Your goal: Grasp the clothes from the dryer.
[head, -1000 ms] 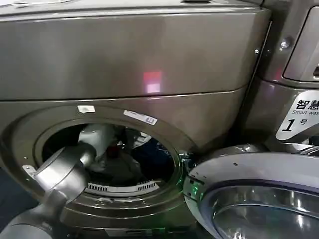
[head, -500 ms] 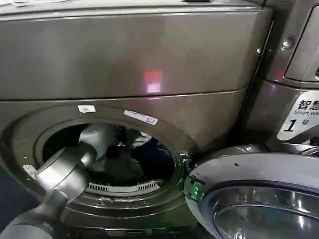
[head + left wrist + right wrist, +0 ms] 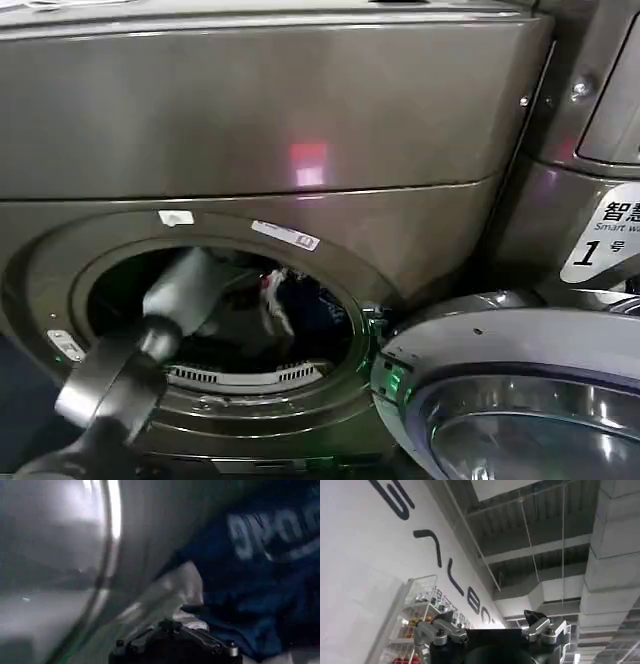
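Note:
The bronze-grey dryer (image 3: 300, 100) fills the head view, its porthole open and its silver-rimmed glass door (image 3: 520, 400) swung out at the lower right. My left arm (image 3: 150, 340) reaches into the drum from the lower left. Inside, the clothes show as a white strip with a red patch (image 3: 272, 292) and a dark navy garment (image 3: 318, 305). In the left wrist view my left gripper (image 3: 170, 625) is shut on light-grey fabric (image 3: 170, 592), with the navy garment (image 3: 260, 570) and its white lettering beside it. My right gripper (image 3: 490, 617) is open, held away and pointing up at a ceiling.
A second machine with a white "1" sticker (image 3: 600, 250) stands right of the dryer. The open door crowds the lower right. The drum's steel wall (image 3: 50, 555) curves close beside my left gripper. White vent slots (image 3: 240, 375) line the porthole's lower lip.
My left arm has moved up and further into the drum. The white bundle has shifted with it, and a white and red strip now hangs in the middle of the opening.

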{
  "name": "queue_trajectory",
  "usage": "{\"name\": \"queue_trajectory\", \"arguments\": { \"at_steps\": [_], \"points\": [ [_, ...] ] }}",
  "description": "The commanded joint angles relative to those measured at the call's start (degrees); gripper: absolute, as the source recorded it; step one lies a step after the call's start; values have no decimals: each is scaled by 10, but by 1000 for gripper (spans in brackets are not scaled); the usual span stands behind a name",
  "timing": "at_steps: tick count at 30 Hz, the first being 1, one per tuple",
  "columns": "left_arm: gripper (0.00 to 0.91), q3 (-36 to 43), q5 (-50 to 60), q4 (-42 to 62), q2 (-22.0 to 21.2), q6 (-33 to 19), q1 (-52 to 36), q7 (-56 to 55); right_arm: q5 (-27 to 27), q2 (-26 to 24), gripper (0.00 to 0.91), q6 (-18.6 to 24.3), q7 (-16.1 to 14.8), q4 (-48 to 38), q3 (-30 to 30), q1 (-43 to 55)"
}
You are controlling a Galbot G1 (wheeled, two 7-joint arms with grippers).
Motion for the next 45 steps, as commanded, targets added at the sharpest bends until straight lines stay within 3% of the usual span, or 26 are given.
{"name": "queue_trajectory", "arguments": {
  "at_steps": [1,5,13,15,21,45],
  "points": [
    [0,-116,-76,-226,-38,14,160,-219,2,2,907,-3,-3,12,5,-2],
    [0,-142,-80,-275,-67,19,209,-297,-5,3,907,-10,3,15,11,-6],
    [0,-167,-28,-351,-121,-103,304,-415,-22,3,907,6,5,13,12,-8],
    [0,-174,-5,-365,-134,-111,326,-442,-23,2,907,6,6,11,13,-6],
    [0,-170,-9,-392,-148,-104,350,-446,-19,1,907,9,13,7,11,-4],
    [0,-166,-18,-371,-124,-94,316,-430,-23,3,907,8,10,3,21,-8]
  ]
}}
